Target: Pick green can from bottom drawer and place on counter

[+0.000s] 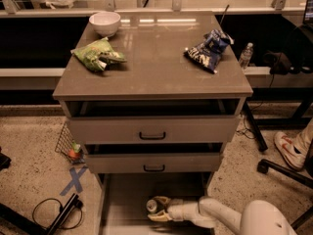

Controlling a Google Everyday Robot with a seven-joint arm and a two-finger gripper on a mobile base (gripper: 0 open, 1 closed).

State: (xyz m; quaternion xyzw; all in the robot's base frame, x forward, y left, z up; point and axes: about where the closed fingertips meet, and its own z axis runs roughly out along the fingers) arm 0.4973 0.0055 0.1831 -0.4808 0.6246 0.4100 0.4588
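Observation:
The bottom drawer [122, 207] is pulled open at the foot of the cabinet, with a flat pale floor. The green can [152, 205] stands upright in it near the middle, silver top showing. My gripper [155, 209] reaches in from the right on its white arm, with one finger behind the can and one in front, so the fingers bracket it. I cannot tell if they press on it. The counter [156, 58] is the glossy grey-brown top of the cabinet.
On the counter are a white bowl [104, 23], a green snack bag [97, 55] and a blue snack bag [208, 50]. Two upper drawers with black handles [152, 135] stand slightly open above the bottom drawer. A cable and blue tape cross [74, 180] lie on the floor left.

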